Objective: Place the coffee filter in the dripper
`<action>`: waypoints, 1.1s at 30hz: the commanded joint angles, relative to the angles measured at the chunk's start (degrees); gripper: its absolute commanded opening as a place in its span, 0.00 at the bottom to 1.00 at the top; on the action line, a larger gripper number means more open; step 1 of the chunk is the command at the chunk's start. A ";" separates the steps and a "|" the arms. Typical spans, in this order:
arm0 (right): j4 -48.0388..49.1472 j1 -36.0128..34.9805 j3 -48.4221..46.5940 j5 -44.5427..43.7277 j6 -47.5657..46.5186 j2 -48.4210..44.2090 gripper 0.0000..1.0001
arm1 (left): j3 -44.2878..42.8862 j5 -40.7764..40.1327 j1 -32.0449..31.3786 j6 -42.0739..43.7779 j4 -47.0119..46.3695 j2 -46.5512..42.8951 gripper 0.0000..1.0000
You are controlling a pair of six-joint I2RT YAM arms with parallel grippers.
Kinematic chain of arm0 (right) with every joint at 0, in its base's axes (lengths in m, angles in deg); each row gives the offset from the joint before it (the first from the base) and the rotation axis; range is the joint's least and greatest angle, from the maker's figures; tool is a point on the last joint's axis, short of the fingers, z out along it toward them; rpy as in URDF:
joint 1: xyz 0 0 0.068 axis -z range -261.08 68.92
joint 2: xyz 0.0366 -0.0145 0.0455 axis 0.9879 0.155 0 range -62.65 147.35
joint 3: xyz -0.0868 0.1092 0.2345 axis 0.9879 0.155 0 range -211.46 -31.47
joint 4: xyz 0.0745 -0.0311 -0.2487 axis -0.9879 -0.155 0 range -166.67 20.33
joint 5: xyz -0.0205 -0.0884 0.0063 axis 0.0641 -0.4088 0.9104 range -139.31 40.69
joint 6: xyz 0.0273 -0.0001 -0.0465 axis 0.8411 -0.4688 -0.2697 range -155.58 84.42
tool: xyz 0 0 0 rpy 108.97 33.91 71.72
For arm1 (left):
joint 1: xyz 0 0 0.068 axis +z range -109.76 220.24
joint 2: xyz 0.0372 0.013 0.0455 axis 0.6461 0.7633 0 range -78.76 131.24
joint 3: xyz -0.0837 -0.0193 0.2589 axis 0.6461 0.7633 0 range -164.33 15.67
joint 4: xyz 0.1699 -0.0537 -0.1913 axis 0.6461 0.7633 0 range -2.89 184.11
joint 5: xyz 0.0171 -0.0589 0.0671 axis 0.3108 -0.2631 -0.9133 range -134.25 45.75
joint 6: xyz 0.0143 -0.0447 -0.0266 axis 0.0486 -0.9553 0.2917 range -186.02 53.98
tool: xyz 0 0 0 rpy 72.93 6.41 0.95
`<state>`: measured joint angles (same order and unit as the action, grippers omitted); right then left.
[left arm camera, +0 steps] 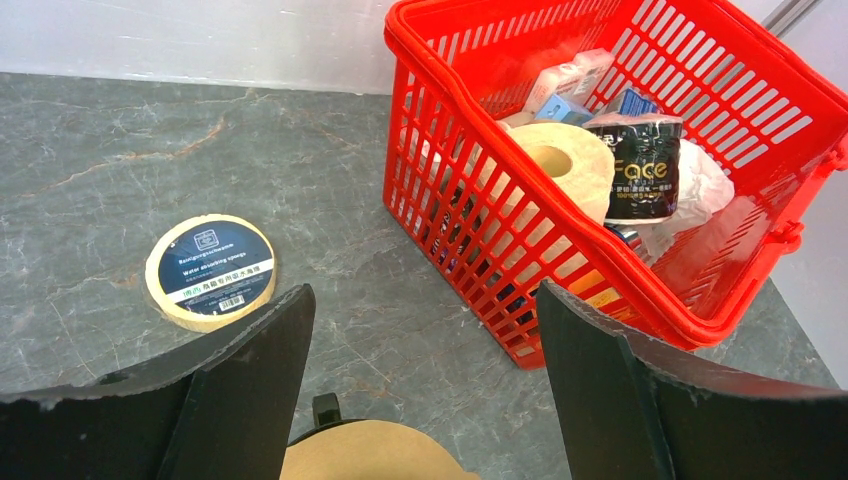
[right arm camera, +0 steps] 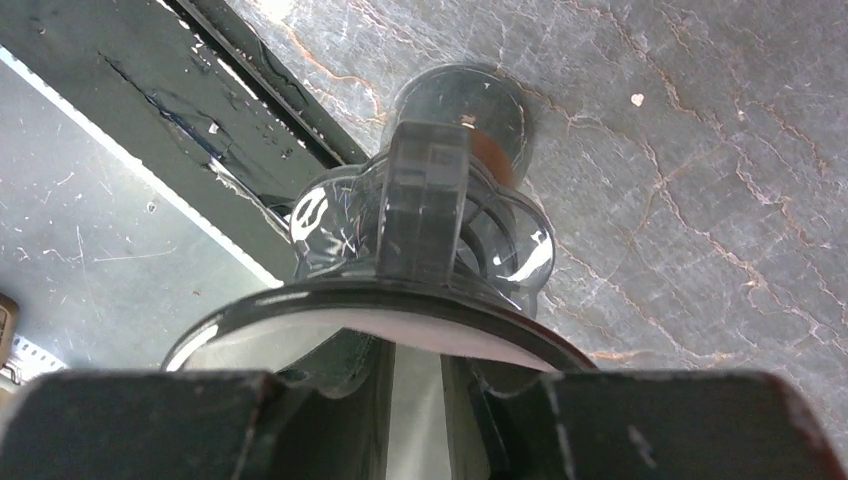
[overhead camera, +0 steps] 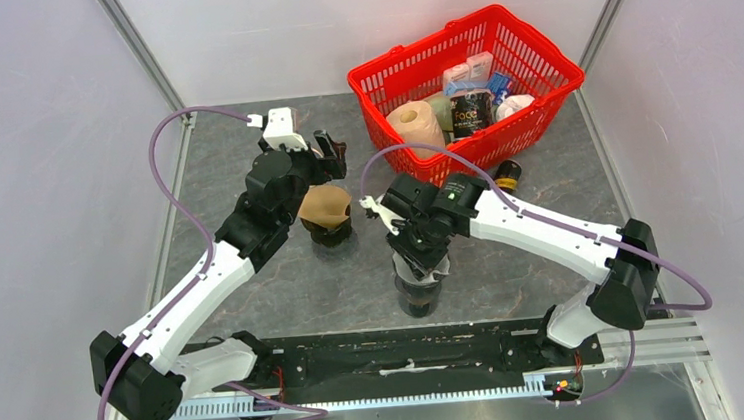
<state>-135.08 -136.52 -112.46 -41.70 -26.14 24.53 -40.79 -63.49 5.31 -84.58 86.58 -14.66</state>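
Note:
The dark clear dripper (overhead camera: 418, 295) stands near the front middle of the table. In the right wrist view its handle and rim (right arm camera: 430, 190) fill the frame. My right gripper (overhead camera: 422, 261) (right arm camera: 425, 375) reaches into its mouth, nearly shut on a pale coffee filter (right arm camera: 440, 335) lying inside the rim. More brown filters (overhead camera: 324, 204) (left arm camera: 370, 455) sit on a black holder (overhead camera: 331, 233). My left gripper (overhead camera: 332, 155) (left arm camera: 422, 295) hangs open and empty just behind and above them.
A red basket (overhead camera: 540, 96) (left arm camera: 440, 120) with paper rolls and packets stands at the back right. A tape roll (left arm camera: 210, 272) lies on the table beyond my left gripper. A small dark bottle (overhead camera: 508, 172) stands in front of the basket. A black rail (overhead camera: 409, 352) runs along the near edge.

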 commanded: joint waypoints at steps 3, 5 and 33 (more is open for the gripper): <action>4.36 -0.46 2.45 -1.47 -0.06 -2.15 0.32 | 0.04 -0.96 0.40 1.21 -1.49 -1.00 0.88; 5.22 -0.62 2.71 -0.87 -0.05 -2.91 0.32 | 0.04 -0.99 0.40 1.17 -1.49 -1.06 0.88; 3.92 -3.10 1.23 -2.28 -0.67 -4.21 0.46 | 0.57 -1.83 0.43 1.69 -1.49 -2.57 0.88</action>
<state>-130.99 -139.02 -110.03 -43.14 -26.65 19.78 -40.18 -63.73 5.35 -84.56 86.58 -15.82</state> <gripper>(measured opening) 0.532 0.878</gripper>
